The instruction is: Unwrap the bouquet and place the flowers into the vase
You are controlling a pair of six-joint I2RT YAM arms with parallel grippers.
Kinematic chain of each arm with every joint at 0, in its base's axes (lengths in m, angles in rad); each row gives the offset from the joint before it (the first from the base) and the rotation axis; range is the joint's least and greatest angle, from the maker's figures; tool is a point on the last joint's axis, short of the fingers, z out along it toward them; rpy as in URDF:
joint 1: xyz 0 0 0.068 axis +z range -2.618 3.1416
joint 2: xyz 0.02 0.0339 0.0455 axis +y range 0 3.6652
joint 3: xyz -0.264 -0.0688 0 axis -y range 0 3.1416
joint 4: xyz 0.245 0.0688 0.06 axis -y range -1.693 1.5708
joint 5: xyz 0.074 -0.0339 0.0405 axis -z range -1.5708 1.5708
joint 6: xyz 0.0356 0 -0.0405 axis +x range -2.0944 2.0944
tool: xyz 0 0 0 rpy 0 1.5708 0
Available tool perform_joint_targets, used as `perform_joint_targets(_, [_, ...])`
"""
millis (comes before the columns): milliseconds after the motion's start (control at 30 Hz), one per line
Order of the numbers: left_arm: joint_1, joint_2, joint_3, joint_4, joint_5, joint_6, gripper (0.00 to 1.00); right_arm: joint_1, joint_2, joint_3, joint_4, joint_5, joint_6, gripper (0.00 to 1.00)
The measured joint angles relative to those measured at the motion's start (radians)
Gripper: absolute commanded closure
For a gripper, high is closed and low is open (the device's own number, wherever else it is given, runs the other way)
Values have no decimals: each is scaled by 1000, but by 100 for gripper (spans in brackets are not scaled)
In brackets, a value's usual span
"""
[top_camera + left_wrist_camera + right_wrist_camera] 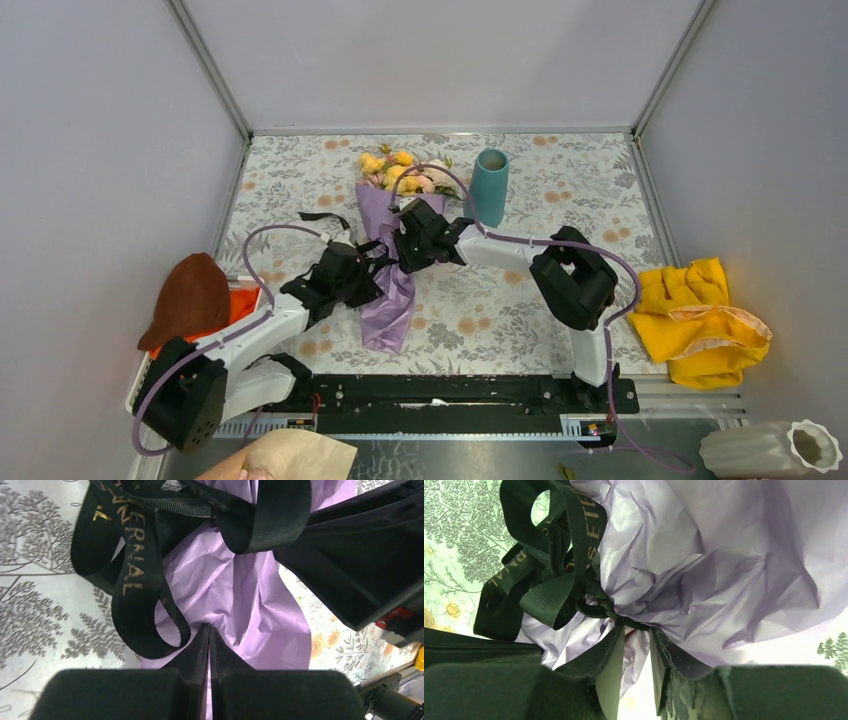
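The bouquet (390, 300) lies across the middle of the table, a lilac paper cone with the flowers (395, 170) at its far end. A black ribbon (135, 580) with gold lettering is tied round its neck. My left gripper (375, 270) sits at the neck from the left; in the left wrist view it (208, 626) is shut, pinching a pucker of the lilac paper (240, 595). My right gripper (408, 245) comes from the right. Its jaws (636, 629) stand partly open just under the ribbon knot (599, 602), a loose paper fold hanging between them. The teal vase (489, 185) stands upright behind, to the right.
A yellow cloth (705, 320) lies at the right edge. A brown object (190, 300) rests on an orange cloth (243, 300) at the left. A white ribbed vase (770, 448) lies at the bottom right, and a tan paper piece (290, 460) at the bottom left.
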Motion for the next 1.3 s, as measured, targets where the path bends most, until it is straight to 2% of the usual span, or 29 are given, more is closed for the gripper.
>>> perform_joint_targets(300, [0,202,-2,143,19,-1,100,0,0,9,-17,63,-4,65])
perform_joint_targets(433, [0,252,-2,202,26,-2,100,0,0,22,-25,91,-13,68])
perform_joint_targets(600, [0,294,-2,280,38,-14,100,0,31,65,-25,108,-27,82])
perform_joint_targets(733, [0,311,-2,311,41,-19,100,0,62,76,-23,126,-37,100])
perform_joint_targets(1067, [0,343,-2,364,45,-28,100,0,61,91,-37,196,-49,100])
perform_joint_targets(1300, [0,357,-2,393,45,-32,100,0,-29,91,-78,261,-73,100])
